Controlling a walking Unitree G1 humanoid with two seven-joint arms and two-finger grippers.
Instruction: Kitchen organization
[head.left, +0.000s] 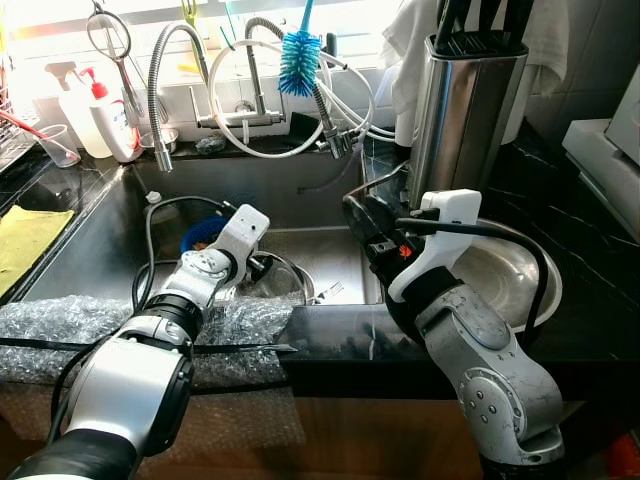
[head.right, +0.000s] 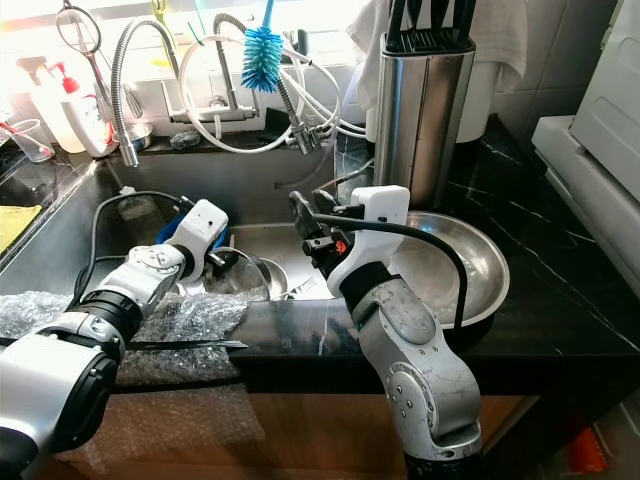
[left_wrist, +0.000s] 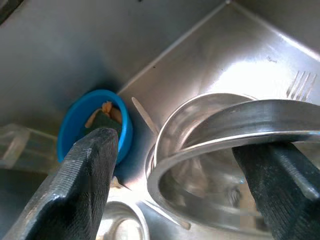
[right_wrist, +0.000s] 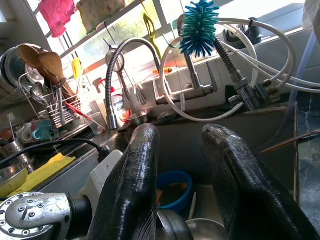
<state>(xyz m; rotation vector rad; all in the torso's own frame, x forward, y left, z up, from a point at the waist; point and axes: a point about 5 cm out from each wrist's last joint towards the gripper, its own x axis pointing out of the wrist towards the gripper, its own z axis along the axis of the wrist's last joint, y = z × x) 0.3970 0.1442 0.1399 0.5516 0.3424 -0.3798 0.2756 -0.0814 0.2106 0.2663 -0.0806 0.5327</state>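
Nearest item: bubble wrap (head.left: 60, 330), crumpled along the near edge of the tabletop (head.left: 600, 250), left of centre, under the left forearm.

Left pincer (left_wrist: 175, 165): reaching down into the sink (head.left: 320, 200), fingers spread and set either side of the rim of a steel bowl (left_wrist: 220, 150); one finger (left_wrist: 280, 175) is inside the rim, the other (left_wrist: 85, 185) stands off it. Released, not yet clamped.

Steel bowl: in the sink basin, near-centre, tilted, rim leaning on a second steel vessel below it. No long axis; the rim's chord runs across the gap between the fingers.

Blue bowl (left_wrist: 95, 125): farther and left in the basin, holding scraps.

Fork (head.left: 330, 292): on the sink floor just right of the steel bowl, tines pointing away to the right.

Right pincer (right_wrist: 177, 165): hovering over the sink's right edge, fingers parted with nothing between them, pointed left and far toward the tap (head.left: 250, 70).

Large steel basin (head.right: 470, 260): on the tabletop, right of the sink, behind the right arm.

Judgement: left arm is the nearer; closing on the rim seems the pending move.
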